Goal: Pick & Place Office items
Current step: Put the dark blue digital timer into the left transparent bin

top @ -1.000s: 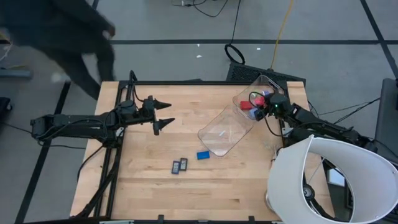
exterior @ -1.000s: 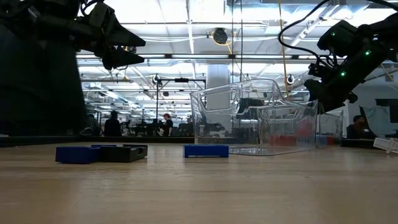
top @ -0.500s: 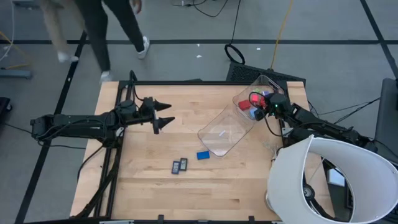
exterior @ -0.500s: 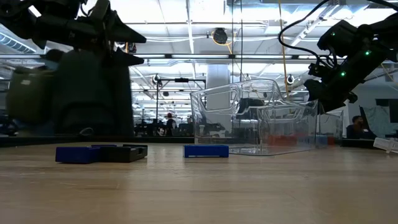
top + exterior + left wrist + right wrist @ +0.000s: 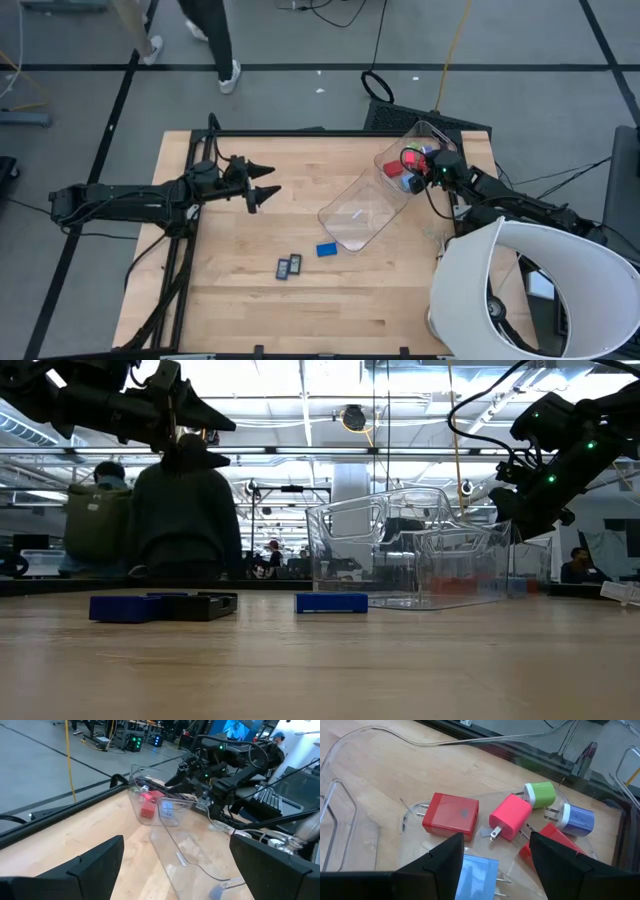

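Right claw (image 5: 418, 172) hangs over far end of clear bin (image 5: 375, 205), fingers parted, nothing gripped; likely drop point, since chargers (image 5: 451, 815) (red, pink, green, blue) lie loose on bin floor below. Left claw (image 5: 262, 184) spread wide, empty, parked above bench (image 5: 240, 300) left side, waiting. Unsorted outside bin: blue block (image 5: 326, 250), two dark pieces (image 5: 289, 266).

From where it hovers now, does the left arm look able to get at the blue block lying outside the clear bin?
Probably yes. The left gripper hangs open above bare table, and the blue block lies in the open beside the clear bin's mouth. Only the two dark rectangles lie nearby, off to one side.
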Controlling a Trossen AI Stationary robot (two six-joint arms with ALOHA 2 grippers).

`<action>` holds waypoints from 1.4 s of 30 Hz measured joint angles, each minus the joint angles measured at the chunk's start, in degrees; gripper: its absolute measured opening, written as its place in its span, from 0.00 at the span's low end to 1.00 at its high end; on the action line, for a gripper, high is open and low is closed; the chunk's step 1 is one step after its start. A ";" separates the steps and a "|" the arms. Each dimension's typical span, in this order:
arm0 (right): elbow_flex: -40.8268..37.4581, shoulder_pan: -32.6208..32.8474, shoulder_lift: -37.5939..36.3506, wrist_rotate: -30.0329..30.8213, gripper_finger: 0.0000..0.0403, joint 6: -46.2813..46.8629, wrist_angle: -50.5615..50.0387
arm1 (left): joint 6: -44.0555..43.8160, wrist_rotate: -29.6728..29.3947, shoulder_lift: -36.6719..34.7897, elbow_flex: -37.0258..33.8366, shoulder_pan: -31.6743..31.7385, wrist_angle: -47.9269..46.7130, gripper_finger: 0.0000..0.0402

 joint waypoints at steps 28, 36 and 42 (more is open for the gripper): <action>0.00 0.00 0.04 -0.04 0.53 -1.90 4.33 | -5.60 -13.90 12.87 19.32 -34.67 -38.79 0.91; 0.00 0.00 0.04 -0.04 0.53 -4.58 4.72 | -21.88 -15.56 29.70 22.42 -41.09 -41.59 0.91; 0.00 0.07 0.04 -0.17 0.53 -5.10 8.03 | -37.34 -15.17 41.32 22.45 -41.33 -35.27 0.91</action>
